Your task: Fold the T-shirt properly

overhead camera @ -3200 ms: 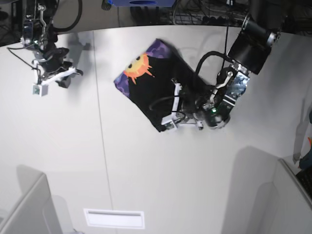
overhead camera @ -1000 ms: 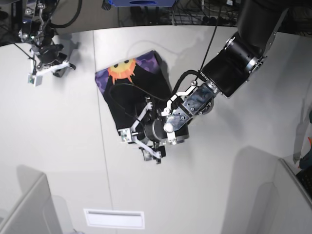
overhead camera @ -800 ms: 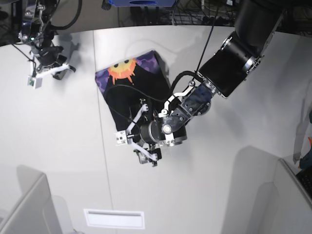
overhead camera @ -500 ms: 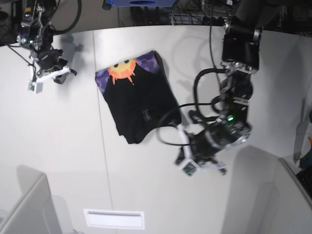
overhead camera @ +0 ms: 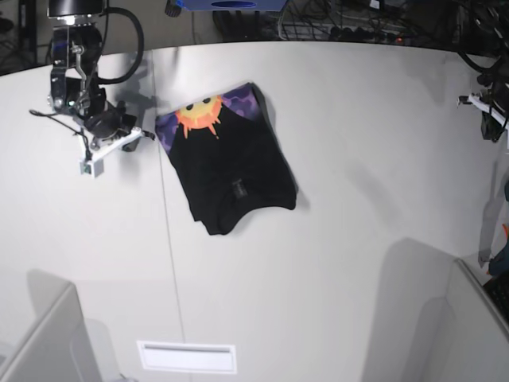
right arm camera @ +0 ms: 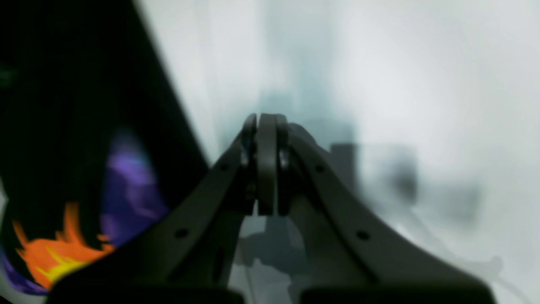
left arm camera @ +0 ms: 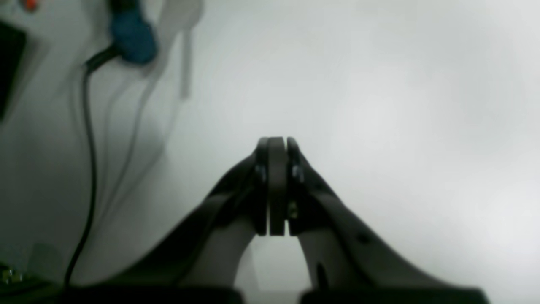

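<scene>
The T-shirt (overhead camera: 231, 163) lies folded into a compact black rectangle on the white table, left of the middle, with its orange sun and purple print at the far end. Nothing touches it. My right gripper (overhead camera: 111, 150) hovers just left of the shirt's printed end, shut and empty. In the right wrist view the T-shirt (right arm camera: 84, 126) fills the left side, beside the shut right gripper (right arm camera: 265, 122). My left gripper (overhead camera: 487, 111) is withdrawn to the far right edge of the base view. Its wrist view shows the left gripper (left arm camera: 272, 143) shut on nothing over bare table.
A white label plate (overhead camera: 187, 356) sits near the table's front edge. Grey partitions rise at the front left (overhead camera: 40, 342) and front right (overhead camera: 477, 318). A table seam (overhead camera: 169, 239) runs front to back past the shirt. A black cable with a blue plug (left arm camera: 130, 33) lies off the left arm's side.
My left arm let go of the shirt's near edge, shut its gripper and swung away to the far right. The right arm drifted closer to the shirt's printed end.
</scene>
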### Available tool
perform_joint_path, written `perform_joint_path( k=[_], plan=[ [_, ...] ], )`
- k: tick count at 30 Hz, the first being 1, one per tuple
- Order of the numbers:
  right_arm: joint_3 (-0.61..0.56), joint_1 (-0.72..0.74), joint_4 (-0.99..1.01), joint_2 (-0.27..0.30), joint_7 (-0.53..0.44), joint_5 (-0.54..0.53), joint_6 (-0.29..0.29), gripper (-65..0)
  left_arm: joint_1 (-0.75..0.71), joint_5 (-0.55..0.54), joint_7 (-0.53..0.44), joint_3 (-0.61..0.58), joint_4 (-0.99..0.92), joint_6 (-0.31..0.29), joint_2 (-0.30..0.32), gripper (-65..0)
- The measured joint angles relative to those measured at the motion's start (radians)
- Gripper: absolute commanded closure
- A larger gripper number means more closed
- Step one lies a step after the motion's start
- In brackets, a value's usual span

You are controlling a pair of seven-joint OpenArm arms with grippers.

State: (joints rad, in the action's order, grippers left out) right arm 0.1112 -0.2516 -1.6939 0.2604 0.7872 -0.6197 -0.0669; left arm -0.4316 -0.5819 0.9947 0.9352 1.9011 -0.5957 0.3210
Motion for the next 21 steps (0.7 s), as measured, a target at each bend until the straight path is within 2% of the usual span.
perform_joint_path(
  k=[3,5,9,13,21],
  plan=[
    [-0.087,-0.019,-0.002,0.007,-0.011,-0.002,-0.002,0.0,-0.026,0.002,0.004,0.064,-0.001,-0.090,-0.002,0.0],
    [-0.126,-0.039,-0.009,-0.010,-0.028,-0.010,0.000,0.0,-0.028,0.003,0.003,0.092,-0.002,-0.094,-0.002,0.0],
    [-0.192,-0.097,-0.045,0.001,-0.097,-0.007,-0.003,0.0,-0.030,0.000,0.002,0.113,-0.002,-0.094,-0.005,0.0],
    [-0.246,-0.109,-0.052,0.000,-0.135,-0.008,-0.067,0.0,-0.040,0.002,0.002,0.113,-0.002,-0.094,-0.005,0.0],
    [-0.255,-0.154,-0.080,0.000,-0.153,-0.009,-0.072,0.0,-0.051,-0.003,0.003,0.110,-0.001,-0.094,-0.005,0.0]
  ],
)
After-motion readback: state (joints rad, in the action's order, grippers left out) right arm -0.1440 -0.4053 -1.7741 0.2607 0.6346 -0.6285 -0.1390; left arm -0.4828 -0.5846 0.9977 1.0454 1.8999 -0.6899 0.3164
